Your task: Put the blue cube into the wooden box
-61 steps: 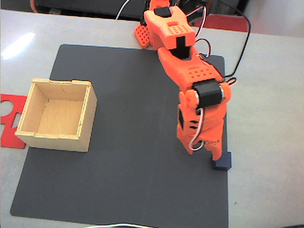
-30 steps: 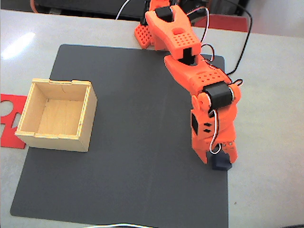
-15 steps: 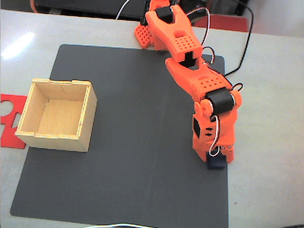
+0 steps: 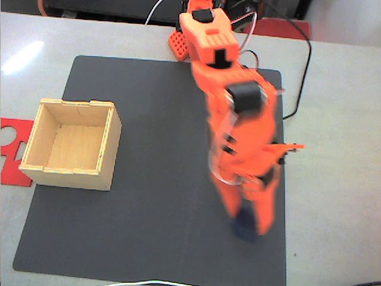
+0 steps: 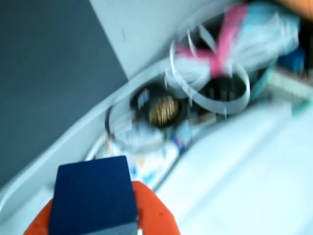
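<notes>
In the fixed view the orange arm is blurred by motion over the right part of the dark mat [image 4: 149, 196]. Its gripper [image 4: 246, 225] points down and is shut on the blue cube [image 4: 243, 230], a small navy block showing between the fingertips. In the wrist view the blue cube [image 5: 93, 193] sits low in the frame, pressed against an orange finger [image 5: 152, 214]. The wooden box [image 4: 111, 149] stands open-topped and empty on the mat's left side, far to the left of the gripper.
A flat red cut-out [image 4: 11, 149] lies on the table just left of the box. Black and white cables [image 4: 306, 53] run near the arm's base at the top. The wrist view shows blurred wires and clutter [image 5: 215, 78] beyond the mat's corner.
The gripper shut on the cube at the mat's right edge and lifted it. Arm and cube have now swung left and toward the camera, blurred.
</notes>
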`<move>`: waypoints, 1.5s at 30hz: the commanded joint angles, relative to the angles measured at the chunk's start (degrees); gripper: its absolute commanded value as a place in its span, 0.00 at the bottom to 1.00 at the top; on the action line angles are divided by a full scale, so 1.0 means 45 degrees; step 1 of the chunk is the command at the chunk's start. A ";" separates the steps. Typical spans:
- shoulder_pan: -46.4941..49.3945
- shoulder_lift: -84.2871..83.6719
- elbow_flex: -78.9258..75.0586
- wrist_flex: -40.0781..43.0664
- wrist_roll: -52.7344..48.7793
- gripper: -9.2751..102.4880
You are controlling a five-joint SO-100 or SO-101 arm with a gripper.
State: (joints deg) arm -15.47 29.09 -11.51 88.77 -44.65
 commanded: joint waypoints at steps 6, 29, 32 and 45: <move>0.4414 0.3730 -0.0430 0.1152 0.1387 0.08; 1.2168 0.1914 -0.0371 0.3281 0.5176 0.08; 1.2148 0.1348 -0.0371 0.3281 0.5645 0.08; 1.1973 0.0254 -0.0371 0.3281 0.5781 0.08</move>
State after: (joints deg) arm 39.55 29.44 -11.51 103.18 -19.25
